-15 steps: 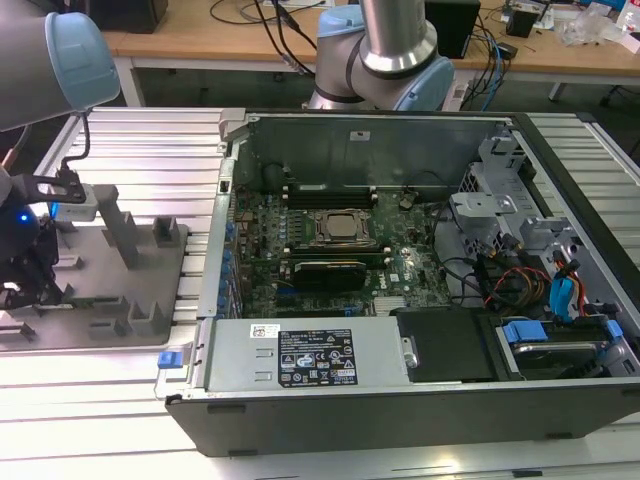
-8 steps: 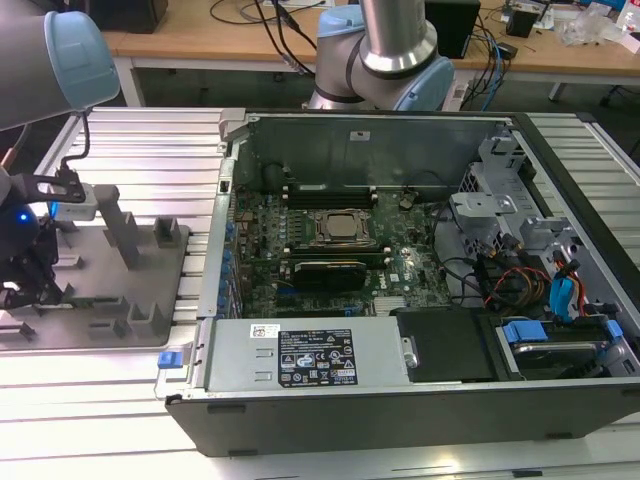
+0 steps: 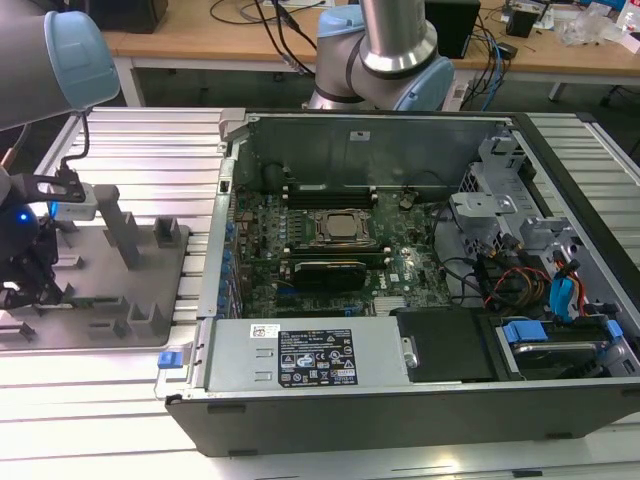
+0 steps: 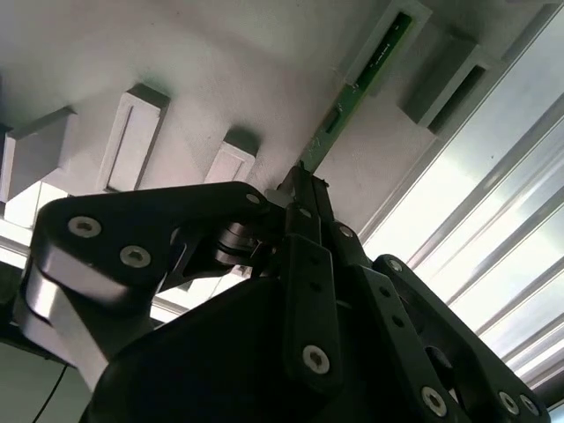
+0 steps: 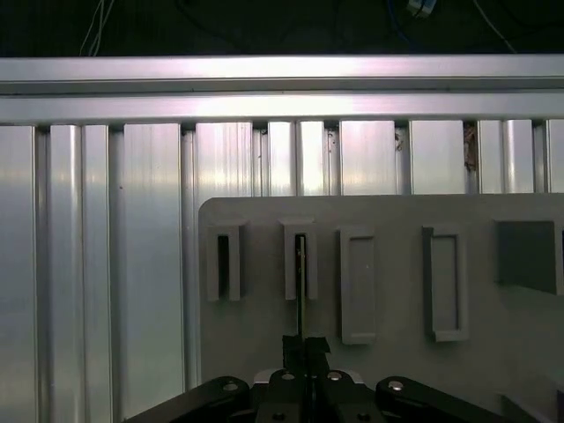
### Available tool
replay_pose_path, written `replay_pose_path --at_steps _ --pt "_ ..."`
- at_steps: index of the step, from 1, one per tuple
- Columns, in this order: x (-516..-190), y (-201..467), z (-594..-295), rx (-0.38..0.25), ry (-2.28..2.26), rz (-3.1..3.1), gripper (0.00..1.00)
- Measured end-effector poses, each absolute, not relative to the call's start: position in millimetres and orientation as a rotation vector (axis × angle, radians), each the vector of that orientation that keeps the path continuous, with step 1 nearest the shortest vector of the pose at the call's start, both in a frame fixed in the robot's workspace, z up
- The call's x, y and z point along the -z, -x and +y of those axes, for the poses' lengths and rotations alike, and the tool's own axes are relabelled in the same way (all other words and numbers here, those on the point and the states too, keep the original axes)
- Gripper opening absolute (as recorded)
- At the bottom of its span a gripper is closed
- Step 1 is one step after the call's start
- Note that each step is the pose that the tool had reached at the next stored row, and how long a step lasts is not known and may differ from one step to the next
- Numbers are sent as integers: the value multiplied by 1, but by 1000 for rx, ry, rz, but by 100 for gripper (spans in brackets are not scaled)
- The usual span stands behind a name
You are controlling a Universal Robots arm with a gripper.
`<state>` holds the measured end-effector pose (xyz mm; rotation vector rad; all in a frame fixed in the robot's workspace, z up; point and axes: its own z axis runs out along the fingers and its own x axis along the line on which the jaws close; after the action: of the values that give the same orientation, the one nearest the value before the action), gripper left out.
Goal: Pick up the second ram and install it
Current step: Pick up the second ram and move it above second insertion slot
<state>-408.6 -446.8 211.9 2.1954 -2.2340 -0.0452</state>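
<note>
The second ram (image 4: pixel 357 84) is a thin green board standing on edge in a slot of the grey holder plate (image 4: pixel 220 62). In the first wrist view it shows edge-on as a dark line (image 5: pixel 300 282) running out of a slot block. My gripper (image 4: pixel 300 187) has its black fingers pressed together on the near end of the stick, and the fingertips also meet around it in the first wrist view (image 5: pixel 305 345). In the exterior view the gripper (image 3: pixel 22 290) hangs over the holder plate (image 3: pixel 100 300) at the exterior view's left, beside the open computer case (image 3: pixel 400 400).
Several raised slot blocks (image 5: pixel 357 282) stand on the holder plate, which lies on a ribbed aluminium table (image 5: pixel 106 264). Inside the case are the motherboard with the processor socket (image 3: pixel 340 228), a black ribbed card (image 3: pixel 325 270), cables (image 3: pixel 520 285) and a power supply (image 3: pixel 300 360).
</note>
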Motion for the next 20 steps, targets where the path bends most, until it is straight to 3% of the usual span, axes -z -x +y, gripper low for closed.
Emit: replay_pose_path --at_steps 20 --pt "-266 409 -447 44 -2196 -2235 9"
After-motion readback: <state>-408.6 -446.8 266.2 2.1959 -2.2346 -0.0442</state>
